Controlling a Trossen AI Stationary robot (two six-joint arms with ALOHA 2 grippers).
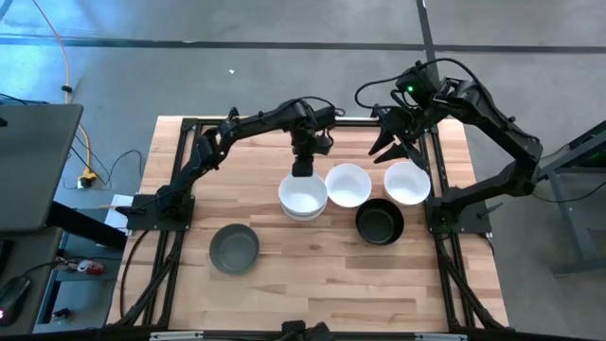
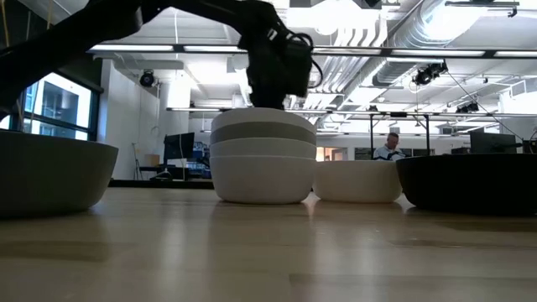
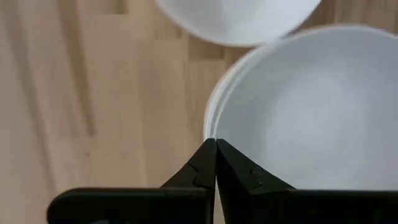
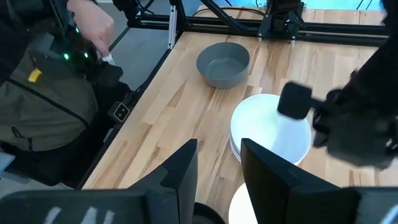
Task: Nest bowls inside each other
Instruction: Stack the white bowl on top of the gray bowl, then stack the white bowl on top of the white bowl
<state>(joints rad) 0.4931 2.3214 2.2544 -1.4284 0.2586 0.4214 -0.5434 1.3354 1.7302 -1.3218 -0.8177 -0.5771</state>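
Note:
A stack of nested bowls stands mid-table, a white one on top and a grey band showing in the stack. To its right are two single white bowls. A black bowl sits nearer, and a grey bowl stands at the near left. My left gripper is shut, pointing down at the far rim of the stack's top bowl. My right gripper hangs open and empty, high over the table's far right. My left gripper's shut fingertips come from above and stand right at the far rim of the stack's top white bowl. I cannot tell whether they touch the rim. The bowl sits level in the stack.
A person's hand and sleeve show beyond the table's left edge in the right wrist view. Bare wood lies along the near edge and at the far left. The black frame rails border the table.

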